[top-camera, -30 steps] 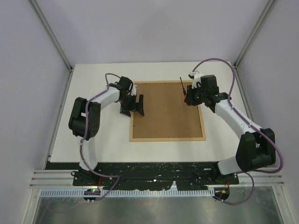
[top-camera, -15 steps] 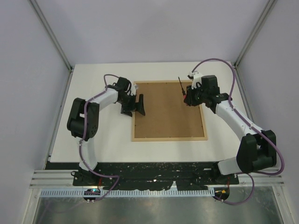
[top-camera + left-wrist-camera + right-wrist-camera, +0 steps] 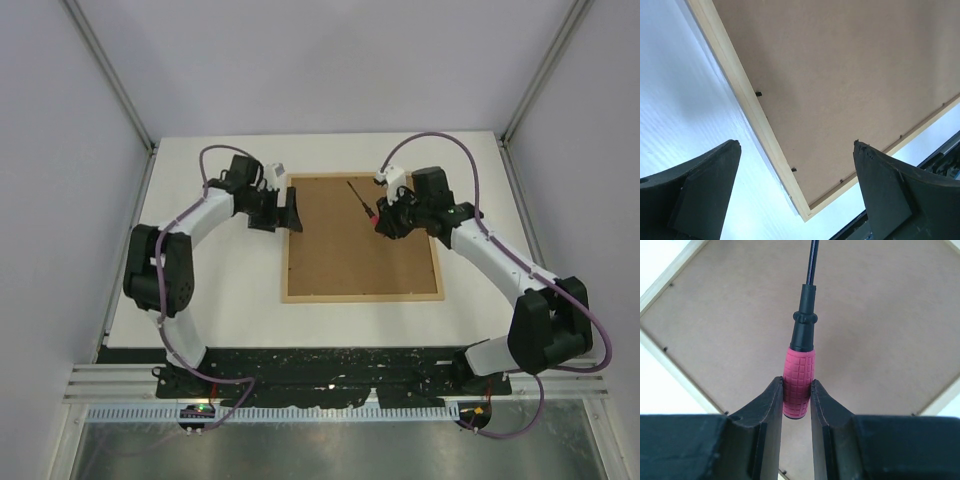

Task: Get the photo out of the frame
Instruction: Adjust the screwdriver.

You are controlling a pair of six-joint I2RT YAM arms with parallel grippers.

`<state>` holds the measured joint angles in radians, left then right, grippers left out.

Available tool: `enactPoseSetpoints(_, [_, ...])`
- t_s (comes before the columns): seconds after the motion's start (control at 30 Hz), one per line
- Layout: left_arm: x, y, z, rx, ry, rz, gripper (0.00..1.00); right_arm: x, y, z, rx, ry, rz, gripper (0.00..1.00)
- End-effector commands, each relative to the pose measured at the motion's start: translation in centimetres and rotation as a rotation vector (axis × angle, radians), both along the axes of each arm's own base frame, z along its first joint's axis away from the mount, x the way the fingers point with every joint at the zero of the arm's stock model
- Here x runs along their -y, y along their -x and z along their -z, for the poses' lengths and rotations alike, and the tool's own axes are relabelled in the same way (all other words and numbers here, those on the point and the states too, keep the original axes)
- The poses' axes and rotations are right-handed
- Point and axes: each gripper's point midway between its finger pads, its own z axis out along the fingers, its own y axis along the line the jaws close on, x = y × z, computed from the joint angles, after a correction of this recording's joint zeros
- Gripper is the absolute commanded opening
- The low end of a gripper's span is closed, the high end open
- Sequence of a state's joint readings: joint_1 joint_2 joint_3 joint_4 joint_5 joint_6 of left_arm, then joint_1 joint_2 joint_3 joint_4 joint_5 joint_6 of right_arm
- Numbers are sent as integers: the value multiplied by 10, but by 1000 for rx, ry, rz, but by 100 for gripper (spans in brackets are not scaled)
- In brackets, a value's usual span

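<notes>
From above, the frame lies back-up on the table, and the left gripper hovers at its far-left edge. Left wrist: its jaws are spread wide. Right wrist: the right gripper pinches a screwdriver by its pink handle over the brown back.

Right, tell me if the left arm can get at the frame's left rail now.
Probably yes: the left gripper hangs open right over the left rail of the frame, with nothing between them.

Light-wood frame with matt brown fibreboard back, screwdriver handle pink gridded rubber, table smooth white.
</notes>
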<state>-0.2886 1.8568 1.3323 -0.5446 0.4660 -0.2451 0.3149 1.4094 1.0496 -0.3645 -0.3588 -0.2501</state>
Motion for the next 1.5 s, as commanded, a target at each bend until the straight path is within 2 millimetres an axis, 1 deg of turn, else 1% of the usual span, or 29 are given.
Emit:
enactPoseSetpoints(0.0, [8, -17, -80, 253, 130, 71, 100, -28, 13, -16, 70, 11, -188, 8])
enactPoseSetpoints(0.03, [11, -15, -90, 280, 154, 93, 100, -31, 15, -15, 72, 17, -218, 8])
enactPoseSetpoints(0.1, [17, -8, -112, 334, 207, 145, 100, -39, 30, -13, 30, -3, -295, 8])
enactPoseSetpoints(0.13, [20, -4, -122, 358, 232, 171, 100, -41, 32, -13, 27, -8, -311, 8])
enactPoseSetpoints(0.17, [23, 0, -131, 378, 257, 201, 100, -44, 40, -13, 12, -21, -346, 8])
enactPoseSetpoints(0.2, [26, 4, -137, 391, 276, 227, 100, -45, 44, -12, 6, -24, -366, 8])
enactPoseSetpoints(0.23, [28, 8, -141, 398, 296, 254, 100, -49, 53, -12, -5, -34, -409, 8])
enactPoseSetpoints(0.33, [33, 16, -146, 404, 322, 309, 100, -56, 77, -13, -14, -49, -516, 8])
enactPoseSetpoints(0.4, [36, 19, -142, 383, 319, 337, 100, -61, 92, -17, -10, -68, -572, 8])
enactPoseSetpoints(0.47, [42, 24, -138, 360, 328, 369, 100, -65, 100, -20, 3, -70, -597, 8])
enactPoseSetpoints(0.57, [52, 35, -137, 333, 361, 419, 100, -68, 101, -24, 26, -60, -600, 8])
enactPoseSetpoints(0.73, [66, 51, -140, 293, 428, 483, 100, -68, 102, -21, 30, -48, -600, 8])
enactPoseSetpoints(0.97, [76, 62, -149, 222, 518, 516, 93, -67, 92, -17, 72, -12, -553, 8])
enactPoseSetpoints(1.1, [81, 66, -147, 203, 527, 527, 88, -66, 88, -20, 106, -7, -530, 8])
enactPoseSetpoints(1.17, [83, 67, -144, 189, 525, 529, 82, -66, 83, -22, 130, 3, -511, 8])
enactPoseSetpoints(1.23, [85, 69, -142, 166, 534, 534, 72, -63, 77, -21, 153, 26, -482, 8])
enactPoseSetpoints(1.33, [88, 71, -141, 139, 545, 532, 61, -63, 72, -20, 189, 50, -460, 8])
enactPoseSetpoints(1.47, [89, 69, -140, 126, 546, 522, 57, -64, 69, -21, 225, 78, -447, 8])
